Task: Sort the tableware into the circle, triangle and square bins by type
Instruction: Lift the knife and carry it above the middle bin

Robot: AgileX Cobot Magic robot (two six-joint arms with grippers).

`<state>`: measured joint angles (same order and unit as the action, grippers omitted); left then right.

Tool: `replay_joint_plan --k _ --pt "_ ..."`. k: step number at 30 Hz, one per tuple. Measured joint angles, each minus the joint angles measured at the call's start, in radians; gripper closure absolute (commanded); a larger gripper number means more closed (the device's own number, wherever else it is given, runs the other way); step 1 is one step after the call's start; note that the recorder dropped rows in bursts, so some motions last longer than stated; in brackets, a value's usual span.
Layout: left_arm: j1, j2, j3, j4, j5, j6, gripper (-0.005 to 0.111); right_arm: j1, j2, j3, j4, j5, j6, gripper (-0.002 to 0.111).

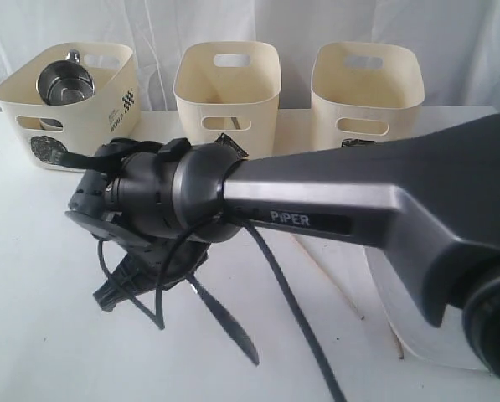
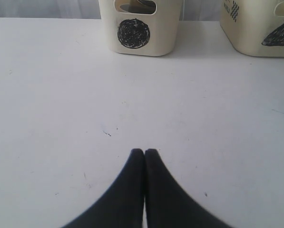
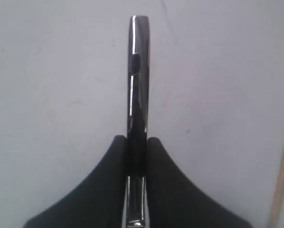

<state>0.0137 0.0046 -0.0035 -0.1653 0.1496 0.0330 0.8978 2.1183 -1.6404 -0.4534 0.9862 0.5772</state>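
The circle tub [image 2: 133, 33] is cream with a black scribbled disc; the triangle tub [image 2: 256, 28] cream with black checkered print. The worktop [image 2: 61, 95] is white, the mug [image 1: 64, 84] silvery steel.

- "PiPER" in pale letters on the dark arm [image 1: 289, 218], at the centre of the exterior view
- A black painted circle on the circle tub [image 2: 133, 33]
- A black painted triangle on the triangle tub [image 2: 279, 35], with checkered print beside it
- Checkered print and small unreadable lettering on the wide tub [image 1: 115, 117], at ten o'clock
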Motion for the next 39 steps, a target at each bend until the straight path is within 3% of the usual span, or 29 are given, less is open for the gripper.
replay_joint_plan --k 12,26,39 --pt "0.000 0.000 0.000 0.000 0.000 0.000 0.107 -0.112 -0.072 0.022 -0.246 0.021 -0.133 0.108" --pt "0.000 0.000 0.000 0.000 0.000 0.000 0.107 -0.290 -0.120 0.015 -0.716 -0.231 0.038 0.108" --pt "0.000 0.000 0.000 0.000 0.000 0.000 0.107 -0.357 0.013 -0.220 -0.785 -0.355 0.027 0.108"
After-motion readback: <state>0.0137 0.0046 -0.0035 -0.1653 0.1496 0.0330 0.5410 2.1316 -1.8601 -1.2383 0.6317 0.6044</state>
